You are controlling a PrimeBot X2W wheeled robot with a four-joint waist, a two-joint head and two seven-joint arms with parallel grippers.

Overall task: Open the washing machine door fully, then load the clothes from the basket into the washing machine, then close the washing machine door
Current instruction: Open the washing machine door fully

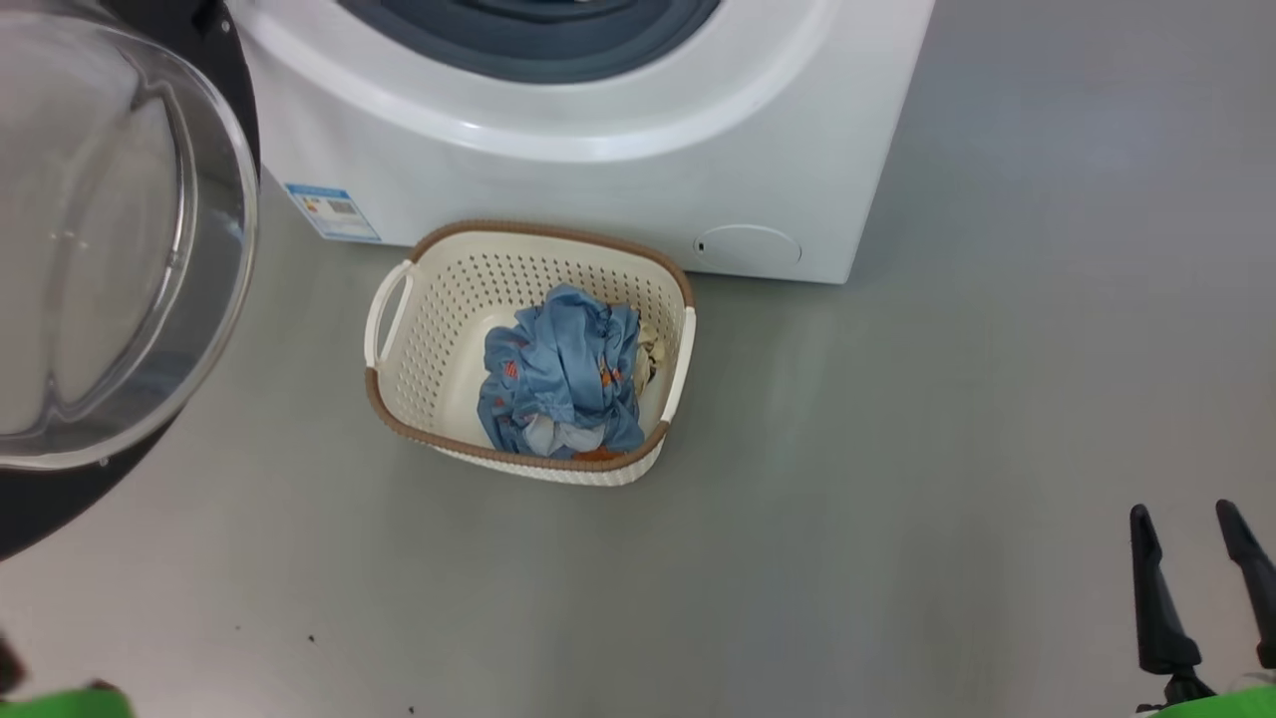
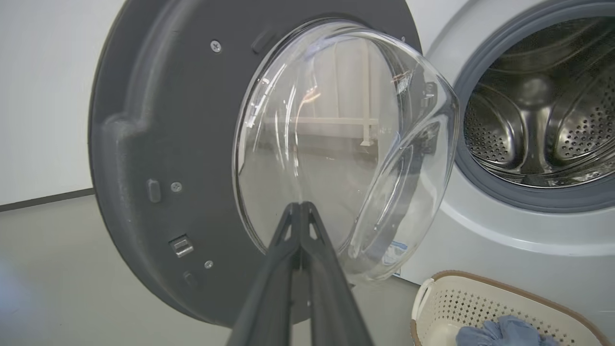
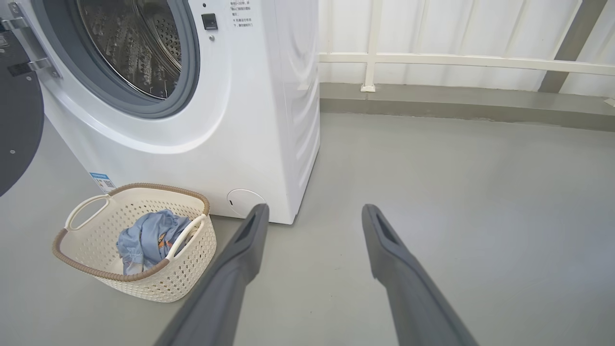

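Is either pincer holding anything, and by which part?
Nothing is held. The left pincer is shut on nothing, pointing at the washing machine door; the right pincer is open above the floor.

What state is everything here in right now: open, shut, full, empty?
Washing machine door: swung open.
Drum: empty.
Service flap: shut.
Basket: upright on the floor, not yet emptied.
Clothes: crumpled in the basket.
Left gripper: shut, fingers together.
Right gripper: open, holding nothing.
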